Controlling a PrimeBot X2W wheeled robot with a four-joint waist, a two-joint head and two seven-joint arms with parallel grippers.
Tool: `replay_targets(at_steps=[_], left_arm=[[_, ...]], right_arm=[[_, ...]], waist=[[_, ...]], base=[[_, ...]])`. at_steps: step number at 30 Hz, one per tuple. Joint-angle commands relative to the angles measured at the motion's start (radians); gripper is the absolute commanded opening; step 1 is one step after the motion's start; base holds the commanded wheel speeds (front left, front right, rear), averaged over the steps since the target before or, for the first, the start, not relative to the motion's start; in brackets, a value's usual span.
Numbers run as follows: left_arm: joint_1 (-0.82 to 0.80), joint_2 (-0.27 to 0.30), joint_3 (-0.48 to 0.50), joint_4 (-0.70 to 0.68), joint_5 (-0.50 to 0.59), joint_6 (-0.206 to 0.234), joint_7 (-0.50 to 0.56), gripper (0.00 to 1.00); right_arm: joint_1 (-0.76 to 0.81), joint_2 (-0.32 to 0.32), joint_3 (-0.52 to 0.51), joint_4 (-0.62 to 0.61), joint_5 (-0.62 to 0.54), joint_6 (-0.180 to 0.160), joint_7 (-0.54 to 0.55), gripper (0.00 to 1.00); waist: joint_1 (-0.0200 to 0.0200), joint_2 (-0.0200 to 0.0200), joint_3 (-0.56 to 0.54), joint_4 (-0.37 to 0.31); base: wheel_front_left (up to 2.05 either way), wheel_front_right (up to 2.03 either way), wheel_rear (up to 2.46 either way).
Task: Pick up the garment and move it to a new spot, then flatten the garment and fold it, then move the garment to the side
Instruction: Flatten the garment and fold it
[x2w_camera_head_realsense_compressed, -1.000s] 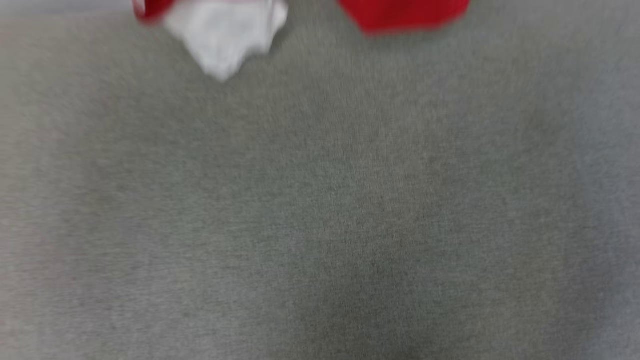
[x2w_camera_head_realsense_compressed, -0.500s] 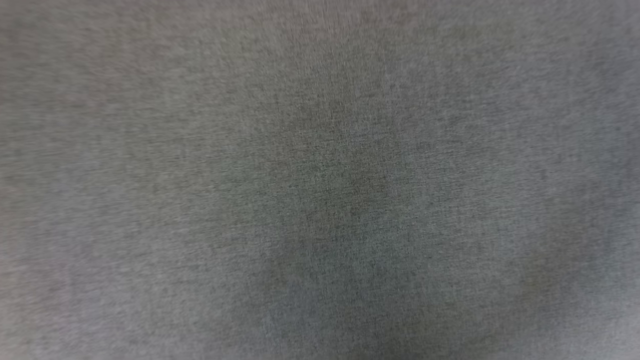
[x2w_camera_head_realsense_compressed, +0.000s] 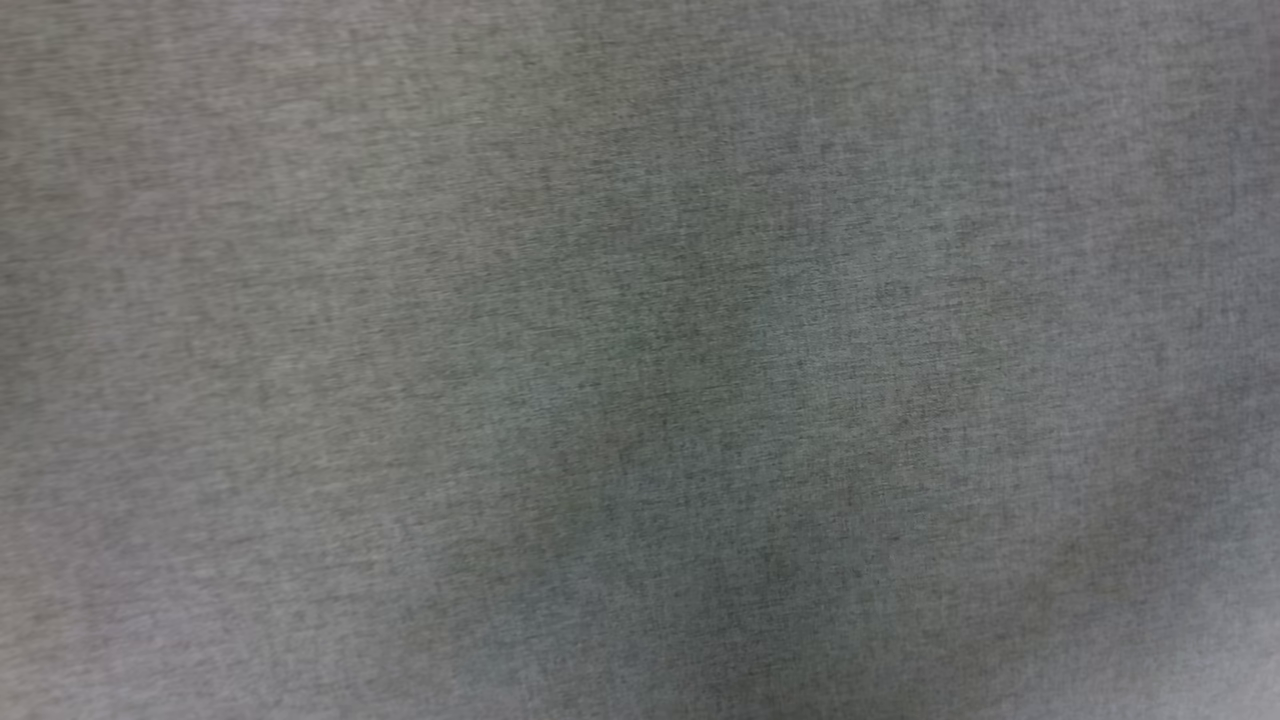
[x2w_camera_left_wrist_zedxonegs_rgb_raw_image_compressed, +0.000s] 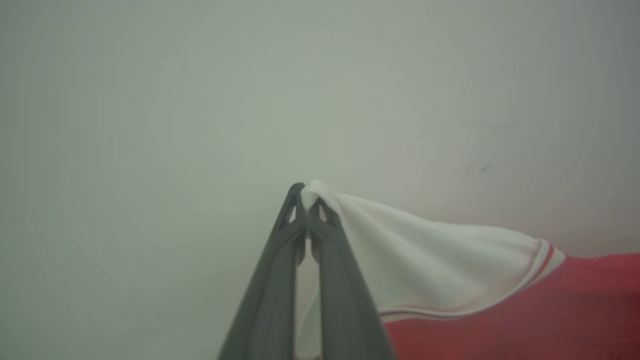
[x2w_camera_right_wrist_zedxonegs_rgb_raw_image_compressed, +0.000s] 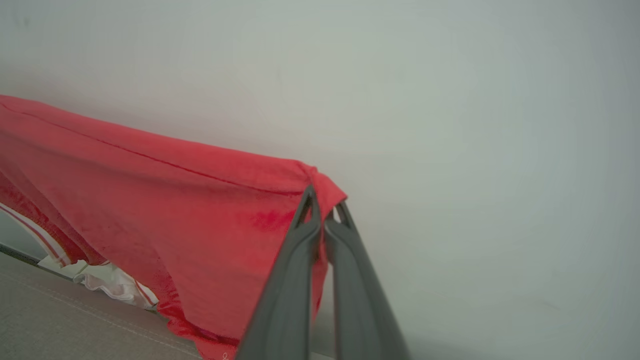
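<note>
Garment (x2w_camera_left_wrist_zedxonegs_rgb_raw_image_compressed: 500, 320) hangs in the air between both grippers, held at two edges. In the left wrist view the left gripper (x2w_camera_left_wrist_zedxonegs_rgb_raw_image_compressed: 306, 196) has its fingers pressed together on the tip of a white sleeve (x2w_camera_left_wrist_zedxonegs_rgb_raw_image_compressed: 425, 255), with a small nub of cloth poking out above them. From there the sleeve slopes down to the right and ends in red-white trim (x2w_camera_left_wrist_zedxonegs_rgb_raw_image_compressed: 545, 257) where the red body begins. Left of and above the fingers stands a pale wall (x2w_camera_left_wrist_zedxonegs_rgb_raw_image_compressed: 175, 100), plain and out of focus.

In the right wrist view the right gripper (x2w_camera_right_wrist_zedxonegs_rgb_raw_image_compressed: 326, 204) is clamped on a red corner, the cloth bunched over its fingertips. The top edge runs fairly taut from that corner up to the left border, with a stitched line just under it. Below, the red body sags in folds. Its lowest fold comes down near a grey surface (x2w_camera_right_wrist_zedxonegs_rgb_raw_image_compressed: 60, 320) at the lower left, and I cannot tell whether it touches. A white piece with striped trim hangs by the surface's far edge. To the right of the gripper the pale wall spreads wide.

The head view looks down on the grey woven surface, slightly blurred, with a darker shade through its middle.
</note>
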Motion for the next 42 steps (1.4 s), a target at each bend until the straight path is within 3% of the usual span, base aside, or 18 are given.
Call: replay_targets(at_steps=[1,10,19,26,33,42], left_arm=[[0.038,-0.008,0.007,0.016,-0.017,-0.009,-0.025,0.00],[0.309,-0.058,0.038,0.050,-0.099,-0.043,-0.138,0.00],[0.803,-0.087,0.089,-0.039,-0.200,-0.038,-0.207,0.00],[1.205,-0.105,0.093,-0.181,-0.230,0.023,-0.187,0.00],[1.569,-0.131,0.115,-0.357,-0.274,0.116,-0.147,0.00],[1.909,-0.151,0.144,-0.556,-0.317,0.218,-0.101,0.00]], right_arm=[[0.026,-0.006,0.028,0.017,0.022,-0.001,-0.010,0.00],[0.232,-0.071,0.169,0.000,0.144,-0.001,-0.043,0.00],[0.645,-0.140,0.227,-0.070,0.266,-0.002,-0.021,0.00],[0.946,-0.162,0.225,-0.112,0.326,-0.002,0.001,0.00],[1.224,-0.185,0.182,-0.199,0.378,-0.002,0.030,0.00],[1.525,-0.201,0.075,-0.324,0.390,-0.002,0.073,0.00]], waist=[[-0.0001,0.0000,-0.009,0.013],[-0.0001,0.0000,-0.136,0.075],[-0.0001,0.0000,-0.383,0.113],[-0.0001,0.0000,-0.555,0.128],[-0.0001,0.0000,-0.669,0.126],[-0.0001,0.0000,-0.767,0.128]], base=[[0.00,0.00,0.00],[0.00,0.00,0.00],[0.00,0.00,0.00],[0.00,0.00,0.00],[0.00,0.00,0.00],[0.00,0.00,0.00]])
